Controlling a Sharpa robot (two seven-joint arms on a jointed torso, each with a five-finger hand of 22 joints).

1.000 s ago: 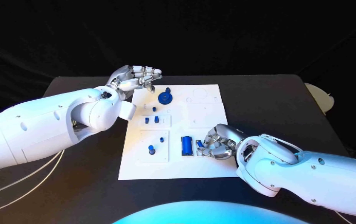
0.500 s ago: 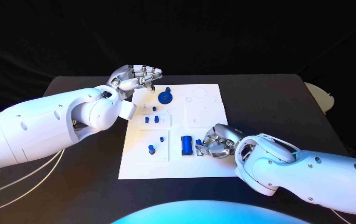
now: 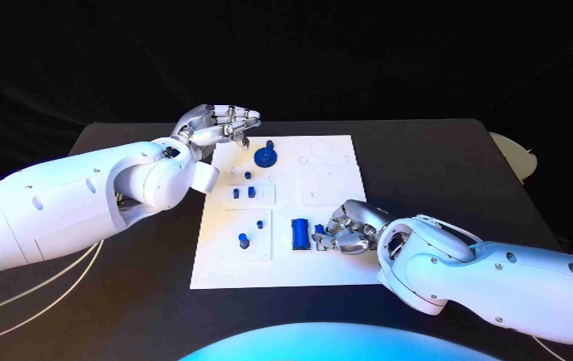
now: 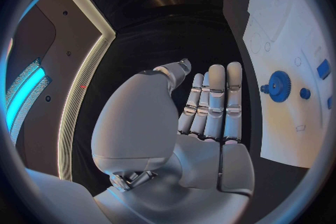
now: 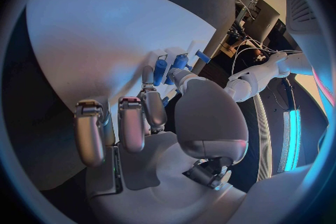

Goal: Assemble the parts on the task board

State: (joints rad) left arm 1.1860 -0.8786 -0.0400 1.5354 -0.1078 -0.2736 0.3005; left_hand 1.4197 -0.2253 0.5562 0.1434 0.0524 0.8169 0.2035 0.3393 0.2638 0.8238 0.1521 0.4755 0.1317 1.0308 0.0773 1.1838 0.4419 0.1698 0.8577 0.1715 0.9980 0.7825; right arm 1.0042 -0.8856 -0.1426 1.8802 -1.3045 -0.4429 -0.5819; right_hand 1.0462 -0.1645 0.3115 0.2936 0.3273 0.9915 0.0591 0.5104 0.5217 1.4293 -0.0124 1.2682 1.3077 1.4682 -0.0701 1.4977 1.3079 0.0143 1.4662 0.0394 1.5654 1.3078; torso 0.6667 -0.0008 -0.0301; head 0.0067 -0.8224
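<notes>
On the white board (image 3: 322,183) most blue pieces lie loose (little assembled, apparently); right hand (image 3: 343,230) curls over one (image 3: 320,231), grip unclear; left hand (image 3: 222,126) hovers empty, fingers loosely apart.

Before me lies a matte black rectangular tabletop (image 3: 418,154), its far edge running across at my twelve o'clock. Beyond that edge hangs a black backdrop of dull cloth (image 3: 310,38) that takes up the whole upper scene. At my three o'clock, just off the tabletop's edge, sits a pale rounded object (image 3: 516,156) I cannot identify. From my left wrist I see a dark panel edged by a pale lit strip (image 4: 84,61) and a glowing cyan light bar (image 4: 22,98).
</notes>
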